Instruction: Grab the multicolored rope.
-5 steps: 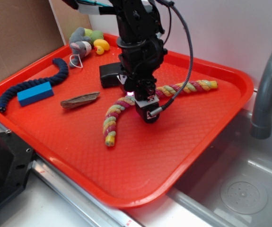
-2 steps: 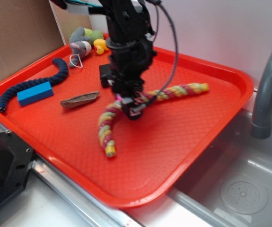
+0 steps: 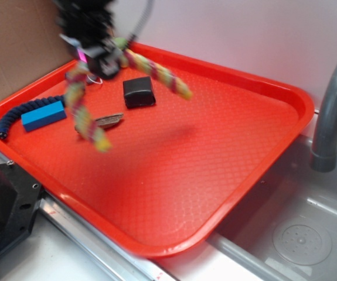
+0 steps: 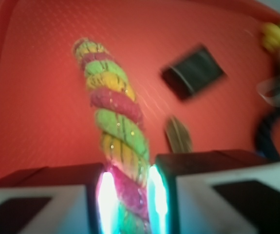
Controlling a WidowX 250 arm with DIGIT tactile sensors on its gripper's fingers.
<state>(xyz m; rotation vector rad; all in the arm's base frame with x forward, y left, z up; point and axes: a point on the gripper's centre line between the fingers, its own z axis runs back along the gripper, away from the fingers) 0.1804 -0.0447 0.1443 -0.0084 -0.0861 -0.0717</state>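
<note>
Tool (image 4: 128,195) clamped on the multicolored rope (image 4: 113,114), both ends dangling above the red tray (image 3: 227,158)

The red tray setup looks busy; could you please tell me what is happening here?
The WidowX's end effector is shut on the multicolored rope near its middle and holds it up above the red tray, both ends dangling. On the tray lie a black block, a blue block, a navy rope and a brown flat piece.

Plain wall, sink on the right

A pale wall (image 3: 262,35) backs the scene; brown cardboard (image 3: 16,52) stands left, a grey faucet (image 3: 332,111) over a steel sink (image 3: 297,228).
</note>
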